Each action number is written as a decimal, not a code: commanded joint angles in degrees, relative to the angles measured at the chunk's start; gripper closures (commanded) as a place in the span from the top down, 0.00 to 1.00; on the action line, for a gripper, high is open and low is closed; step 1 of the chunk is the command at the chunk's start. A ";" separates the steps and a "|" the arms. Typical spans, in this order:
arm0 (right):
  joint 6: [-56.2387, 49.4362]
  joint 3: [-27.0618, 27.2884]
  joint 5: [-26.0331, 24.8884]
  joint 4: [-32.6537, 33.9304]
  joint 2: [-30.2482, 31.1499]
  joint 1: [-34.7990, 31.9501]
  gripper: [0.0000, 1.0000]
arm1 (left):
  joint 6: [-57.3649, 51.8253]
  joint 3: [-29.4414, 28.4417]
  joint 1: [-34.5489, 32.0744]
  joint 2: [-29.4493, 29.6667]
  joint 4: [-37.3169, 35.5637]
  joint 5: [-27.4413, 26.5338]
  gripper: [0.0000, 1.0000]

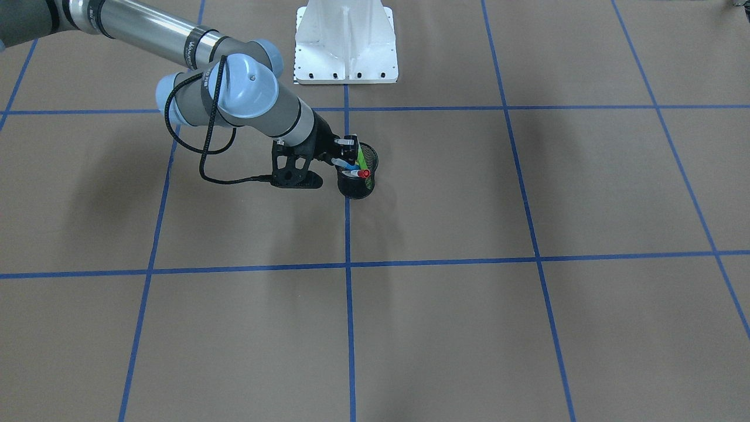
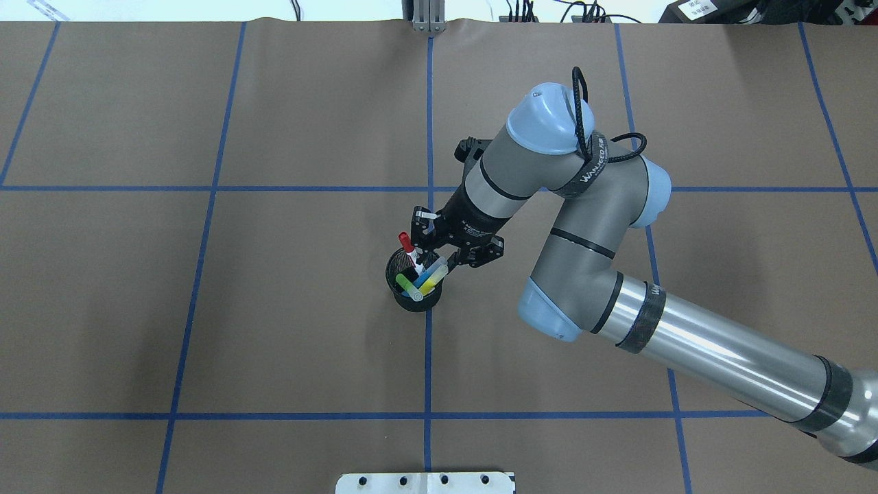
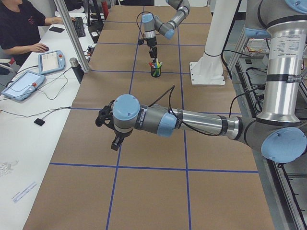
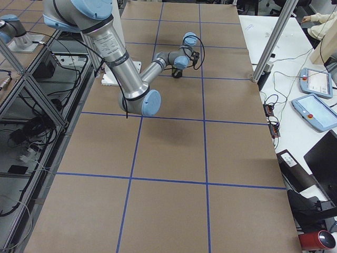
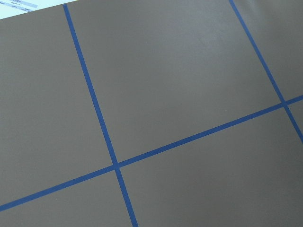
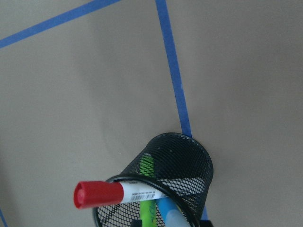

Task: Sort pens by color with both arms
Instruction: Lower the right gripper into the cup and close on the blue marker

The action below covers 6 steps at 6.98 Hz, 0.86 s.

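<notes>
Four pens stand caps up in the black mesh cup at mid-surface. The red pen tilts out over the rim, while the green pen, blue pen and yellow pen lean together inside. Your right claw sits at the cup and your left claw hangs well apart; the right one is at least partly open, though you cannot tell its grip, and the left one is wide open and empty. Blue tape grids the brown paper, and a person sits beside it.

Bright, even overhead light falls across the brown counter, casting faint, soft-edged shadows. Highlights streak the right arm's silver tube. All views are largely sharp.
</notes>
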<state>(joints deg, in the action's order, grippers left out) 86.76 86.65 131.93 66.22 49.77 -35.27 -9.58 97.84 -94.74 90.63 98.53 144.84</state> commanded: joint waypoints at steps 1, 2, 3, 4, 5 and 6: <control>-0.18 -0.17 -0.10 0.05 -0.02 -0.59 0.51 | 0.00 0.07 0.00 -0.02 0.00 0.00 0.99; -0.27 -0.60 -0.18 -0.04 -0.02 -0.68 0.51 | 0.00 0.07 0.00 -0.02 0.00 0.00 0.99; -0.27 -1.83 -0.18 -0.04 -0.80 -0.94 0.51 | 0.00 0.07 0.00 -0.02 0.00 0.00 0.99; -0.27 -2.62 -0.45 -0.04 -1.60 -0.94 0.51 | 0.00 0.07 0.00 -0.02 0.00 0.00 0.99; -0.18 -2.72 -0.45 -0.04 -1.69 -0.94 0.51 | 0.00 0.07 0.00 0.07 0.00 0.00 0.99; -0.10 -2.63 -0.36 -0.04 -1.78 -0.94 0.52 | 0.00 0.07 0.08 0.07 0.00 0.00 0.99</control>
<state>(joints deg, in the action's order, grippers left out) 86.56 84.14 131.54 66.18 48.22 -36.18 -9.58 97.91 -94.74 90.67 98.53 144.84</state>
